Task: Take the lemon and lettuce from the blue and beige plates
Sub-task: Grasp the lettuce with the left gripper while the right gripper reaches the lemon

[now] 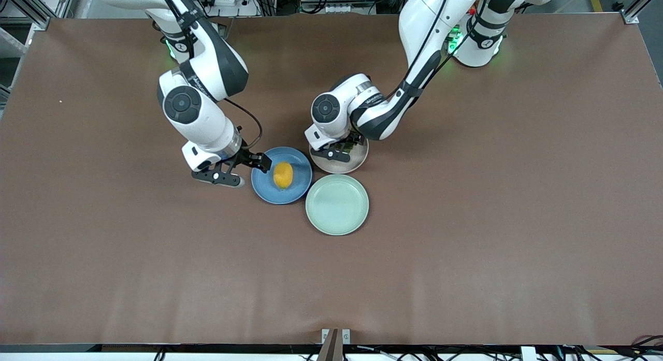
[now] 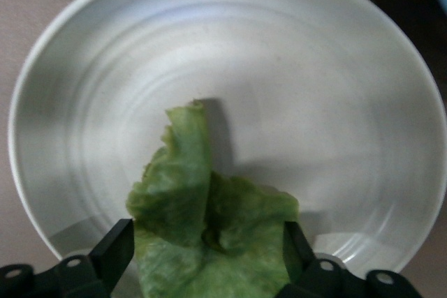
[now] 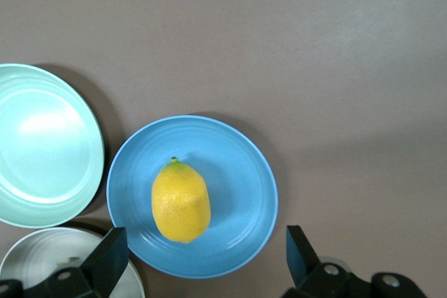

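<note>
The yellow lemon (image 1: 283, 175) (image 3: 181, 202) lies in the middle of the blue plate (image 1: 299, 170) (image 3: 237, 172). My right gripper (image 1: 248, 170) (image 3: 206, 249) hangs open at that plate's rim toward the right arm's end of the table. The lemon lies ahead of its fingers, not between them. A crinkled green lettuce leaf (image 2: 209, 221) lies on the beige plate (image 1: 358, 161) (image 2: 314, 102). My left gripper (image 1: 339, 153) (image 2: 207, 242) is low over this plate, open, one finger on each side of the leaf. In the front view the left hand hides the lettuce.
A bare mint-green plate (image 1: 337, 204) (image 3: 42, 144) sits beside the other two, nearer the front camera and almost touching both. All three plates cluster at the middle of the brown table (image 1: 492, 221), with wide bare cloth around them.
</note>
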Controlling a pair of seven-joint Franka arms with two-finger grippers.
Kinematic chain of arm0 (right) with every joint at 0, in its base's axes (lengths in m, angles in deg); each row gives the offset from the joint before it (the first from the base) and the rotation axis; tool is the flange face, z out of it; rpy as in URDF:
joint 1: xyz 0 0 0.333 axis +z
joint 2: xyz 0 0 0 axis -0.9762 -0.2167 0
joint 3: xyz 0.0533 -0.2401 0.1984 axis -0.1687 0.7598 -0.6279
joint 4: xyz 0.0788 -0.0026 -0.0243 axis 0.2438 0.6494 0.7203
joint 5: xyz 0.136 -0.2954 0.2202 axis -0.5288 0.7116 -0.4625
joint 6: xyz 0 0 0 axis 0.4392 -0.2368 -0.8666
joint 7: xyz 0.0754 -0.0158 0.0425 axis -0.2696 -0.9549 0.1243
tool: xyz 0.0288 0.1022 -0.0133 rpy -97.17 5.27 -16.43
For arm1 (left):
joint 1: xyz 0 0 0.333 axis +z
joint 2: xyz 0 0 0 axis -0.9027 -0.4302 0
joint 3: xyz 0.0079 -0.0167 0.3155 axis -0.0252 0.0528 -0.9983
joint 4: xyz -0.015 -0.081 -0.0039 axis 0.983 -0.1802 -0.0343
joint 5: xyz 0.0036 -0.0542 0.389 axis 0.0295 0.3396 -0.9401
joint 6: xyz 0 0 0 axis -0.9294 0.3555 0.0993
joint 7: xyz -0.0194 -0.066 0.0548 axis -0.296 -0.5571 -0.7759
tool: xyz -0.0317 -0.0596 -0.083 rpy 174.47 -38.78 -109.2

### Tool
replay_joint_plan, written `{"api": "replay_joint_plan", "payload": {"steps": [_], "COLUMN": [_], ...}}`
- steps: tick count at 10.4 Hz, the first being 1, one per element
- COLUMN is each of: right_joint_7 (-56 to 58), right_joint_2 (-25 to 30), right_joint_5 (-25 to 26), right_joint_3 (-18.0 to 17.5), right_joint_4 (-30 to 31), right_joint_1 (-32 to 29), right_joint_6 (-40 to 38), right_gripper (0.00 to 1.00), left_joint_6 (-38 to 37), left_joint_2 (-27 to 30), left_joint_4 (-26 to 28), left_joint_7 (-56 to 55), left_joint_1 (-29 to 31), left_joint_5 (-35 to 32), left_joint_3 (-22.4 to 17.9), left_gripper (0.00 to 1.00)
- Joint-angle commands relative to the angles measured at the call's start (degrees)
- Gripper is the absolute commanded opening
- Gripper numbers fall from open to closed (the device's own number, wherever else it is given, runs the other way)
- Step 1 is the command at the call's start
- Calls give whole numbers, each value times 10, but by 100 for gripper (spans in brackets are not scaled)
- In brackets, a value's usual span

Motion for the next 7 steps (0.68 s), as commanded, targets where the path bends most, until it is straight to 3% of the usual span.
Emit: {"api": "replay_joint_plan", "payload": {"steps": [1, 2, 7], "right_joint_7": [-60, -62, -165], "right_joint_2": [-39, -52, -116], "right_joint_5": [53, 64, 136], "right_joint_3": [-5, -5, -15], "right_joint_4": [-3, -3, -3], "right_joint_1": [14, 20, 41], "right_joint_6": [30, 43, 98], "right_gripper": [100, 100, 100], "left_joint_6": [5, 5, 1], "left_joint_2": [-8, -8, 3], "left_joint_4": [-9, -9, -9], "left_joint_7": [-12, -13, -26], "left_joint_1": [-6, -6, -5], "left_joint_5": [-13, -13, -13], "left_joint_3": [-4, -4, -4], "left_gripper": [25, 0, 0]}}
